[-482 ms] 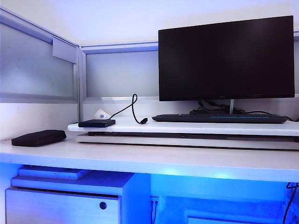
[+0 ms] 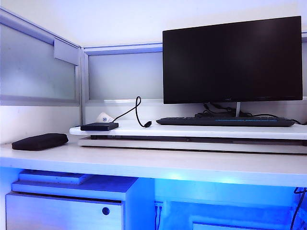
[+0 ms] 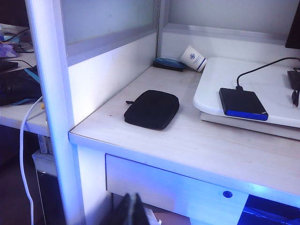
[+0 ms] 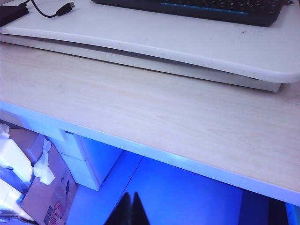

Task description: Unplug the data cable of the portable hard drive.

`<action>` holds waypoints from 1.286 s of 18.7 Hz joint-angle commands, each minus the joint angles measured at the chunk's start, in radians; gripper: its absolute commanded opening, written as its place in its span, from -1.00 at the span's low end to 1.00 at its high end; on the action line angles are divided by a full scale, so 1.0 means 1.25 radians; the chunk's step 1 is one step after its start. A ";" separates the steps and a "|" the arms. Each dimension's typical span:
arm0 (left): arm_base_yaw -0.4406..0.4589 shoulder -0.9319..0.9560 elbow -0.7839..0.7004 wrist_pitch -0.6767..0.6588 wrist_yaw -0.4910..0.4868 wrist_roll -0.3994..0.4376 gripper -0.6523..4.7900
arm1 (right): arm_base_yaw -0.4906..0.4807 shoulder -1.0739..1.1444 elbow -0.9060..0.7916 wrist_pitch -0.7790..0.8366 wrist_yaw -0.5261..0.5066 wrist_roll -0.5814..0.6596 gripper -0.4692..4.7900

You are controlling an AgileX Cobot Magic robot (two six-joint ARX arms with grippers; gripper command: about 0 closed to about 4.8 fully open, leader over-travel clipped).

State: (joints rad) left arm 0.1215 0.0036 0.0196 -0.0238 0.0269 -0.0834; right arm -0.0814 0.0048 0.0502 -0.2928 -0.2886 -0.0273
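Observation:
The portable hard drive (image 2: 99,126) (image 3: 243,103), a flat black slab, lies at the left end of the white riser board (image 2: 192,130). The data cable (image 2: 135,111) (image 3: 262,67) is plugged into its back, loops upward and ends in a loose plug (image 2: 147,124) (image 4: 65,7) resting on the board near the keyboard. My left gripper (image 3: 131,209) is shut and empty, above the level of the desk top, far from the drive. Shut and empty too, my right gripper (image 4: 131,208) hangs low in front of the desk. Neither arm shows in the exterior view.
A soft black pouch (image 2: 40,141) (image 3: 152,109) lies on the desk left of the board. A paper cup (image 3: 192,58) lies on its side in the corner. A keyboard (image 2: 225,121) and monitor (image 2: 232,60) stand on the board. Cardboard and foam (image 4: 28,173) sit under the desk.

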 commanded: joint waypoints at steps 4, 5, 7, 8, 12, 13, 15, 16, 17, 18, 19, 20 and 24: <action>0.000 0.000 0.002 0.005 0.229 -0.092 -0.78 | 0.001 -0.003 0.000 0.041 -0.008 0.115 -0.84; 0.000 0.000 0.002 0.013 0.251 -0.133 -0.78 | 0.001 -0.003 0.000 0.115 -0.008 0.182 -0.84; 0.000 0.000 0.002 0.031 0.273 -0.154 -0.78 | 0.001 -0.003 0.000 0.189 -0.009 0.209 -0.76; 0.000 0.000 0.002 0.038 0.276 -0.168 -0.78 | 0.001 -0.003 0.000 0.208 -0.013 0.217 -0.71; -0.002 0.000 0.003 0.125 0.292 -0.290 -0.78 | 0.001 -0.003 0.001 0.280 -0.026 0.337 -0.09; -0.002 0.000 0.003 0.150 0.309 -0.326 -0.77 | 0.001 -0.003 0.002 0.280 -0.026 0.366 0.07; -0.002 0.000 0.017 0.158 0.365 -0.385 -0.25 | 0.001 -0.003 0.002 0.287 -0.042 0.378 0.27; -0.003 0.000 0.040 0.158 0.383 -0.420 0.50 | 0.001 -0.003 0.007 0.302 -0.044 0.378 0.27; -0.003 0.000 0.063 0.158 0.381 -0.449 0.70 | 0.001 -0.003 0.019 0.311 -0.044 0.378 0.28; -0.003 0.000 0.080 0.159 0.370 -0.464 0.72 | 0.001 -0.003 0.032 0.316 -0.043 0.378 0.28; -0.003 0.001 0.094 0.160 0.368 -0.471 0.73 | 0.001 -0.003 0.047 0.323 -0.043 0.378 0.33; -0.003 0.001 0.109 0.161 0.367 -0.479 0.73 | 0.001 -0.003 0.062 0.322 -0.043 0.378 0.42; -0.003 0.029 0.126 0.216 0.351 -0.557 1.00 | 0.001 -0.003 0.096 0.363 -0.040 0.390 0.51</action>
State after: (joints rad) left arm 0.1188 0.0185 0.1749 0.2047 0.4728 -0.7410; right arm -0.0799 0.0051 0.1677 0.1184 -0.3405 0.4450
